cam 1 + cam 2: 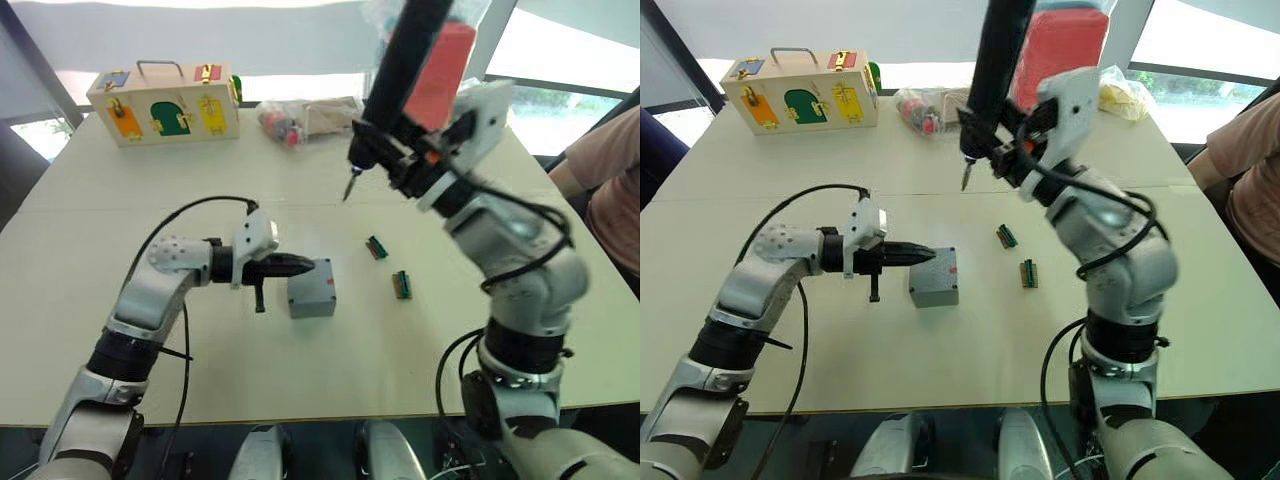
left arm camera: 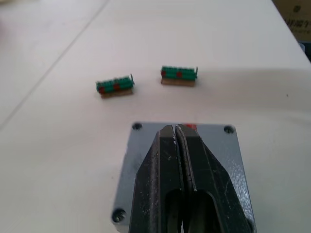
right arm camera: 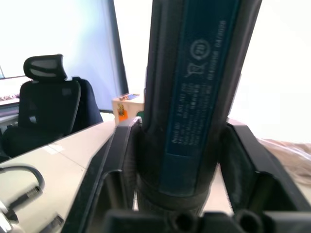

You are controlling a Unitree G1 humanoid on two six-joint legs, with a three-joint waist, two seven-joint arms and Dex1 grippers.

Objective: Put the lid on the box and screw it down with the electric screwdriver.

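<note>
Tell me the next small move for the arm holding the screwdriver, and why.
Probably bring the electric screwdriver down toward a corner screw hole of the lid. The lid already sits on the box, the left gripper hovers shut above it, and the right gripper holds the screwdriver well above the table, its bit pointing down and slightly left.

Lid (image 1: 312, 284) on box (image 1: 313, 303); connector blocks (image 1: 377, 247) right, wooden box (image 1: 165, 104) behind-left.
</note>
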